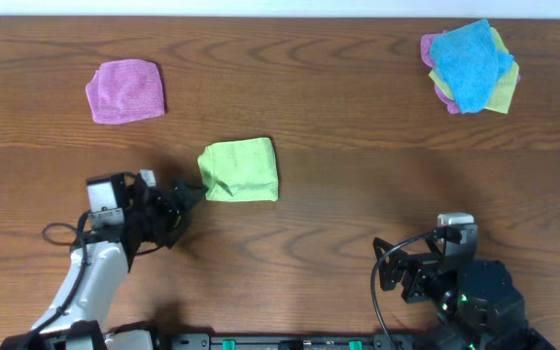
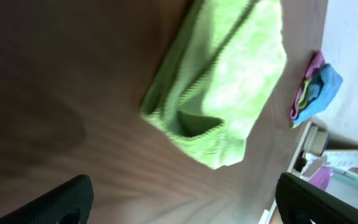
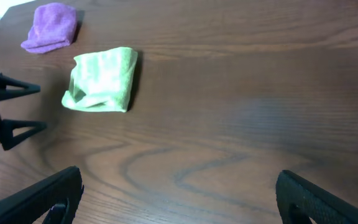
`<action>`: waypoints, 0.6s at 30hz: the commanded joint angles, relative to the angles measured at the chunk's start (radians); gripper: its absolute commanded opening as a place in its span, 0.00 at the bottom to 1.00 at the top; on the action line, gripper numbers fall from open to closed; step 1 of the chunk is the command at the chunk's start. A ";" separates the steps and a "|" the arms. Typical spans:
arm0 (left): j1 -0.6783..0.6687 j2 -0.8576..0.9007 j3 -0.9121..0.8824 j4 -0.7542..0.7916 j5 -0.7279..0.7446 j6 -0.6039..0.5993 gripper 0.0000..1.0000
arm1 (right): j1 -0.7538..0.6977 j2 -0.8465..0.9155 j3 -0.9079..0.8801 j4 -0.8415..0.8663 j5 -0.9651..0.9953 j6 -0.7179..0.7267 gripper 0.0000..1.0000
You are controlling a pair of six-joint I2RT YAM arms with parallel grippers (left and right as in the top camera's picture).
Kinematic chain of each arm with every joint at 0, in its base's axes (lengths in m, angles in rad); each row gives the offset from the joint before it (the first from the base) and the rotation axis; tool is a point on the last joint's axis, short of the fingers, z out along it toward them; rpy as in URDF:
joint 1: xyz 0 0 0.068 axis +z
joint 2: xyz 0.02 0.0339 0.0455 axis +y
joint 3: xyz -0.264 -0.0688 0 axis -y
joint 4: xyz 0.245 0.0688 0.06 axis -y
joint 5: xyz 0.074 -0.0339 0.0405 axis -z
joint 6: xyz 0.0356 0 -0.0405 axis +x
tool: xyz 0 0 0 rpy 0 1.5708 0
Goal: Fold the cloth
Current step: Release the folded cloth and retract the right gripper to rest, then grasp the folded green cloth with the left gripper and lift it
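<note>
**Robot test bench in a lab**

A brown wood-grain surface (image 1: 358,117) meets a plain pale wall (image 1: 280,7) at 12 o'clock. At its near edge stand a white-and-black robot arm (image 1: 95,277) at 7 o'clock and a black robot arm (image 1: 479,292) at 5 o'clock. Set out apart are a folded purple cloth (image 1: 124,91) at 10 o'clock, a folded lime-green cloth (image 1: 241,170) mid-surface and a heap of blue, yellow and pink cloths (image 1: 471,66) at 2 o'clock.

Table (image 1: 358,117): dark wood, clear grain, smooth, slight sheen. Green cloth (image 1: 240,169): soft matt microfibre with a ribbed nap. Purple cloth (image 1: 125,90) upper left and cloth pile (image 1: 471,66) upper right: same fuzzy matt fabric. Left gripper (image 1: 194,191): black matt plastic.
</note>
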 commanded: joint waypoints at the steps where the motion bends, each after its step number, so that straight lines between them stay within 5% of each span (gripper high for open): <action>1: -0.061 0.037 -0.004 0.062 -0.070 -0.081 0.95 | -0.007 -0.005 -0.010 -0.001 0.018 0.014 0.99; 18: -0.179 0.324 -0.003 0.389 -0.111 -0.253 0.96 | -0.007 -0.005 -0.010 -0.009 0.018 0.013 0.99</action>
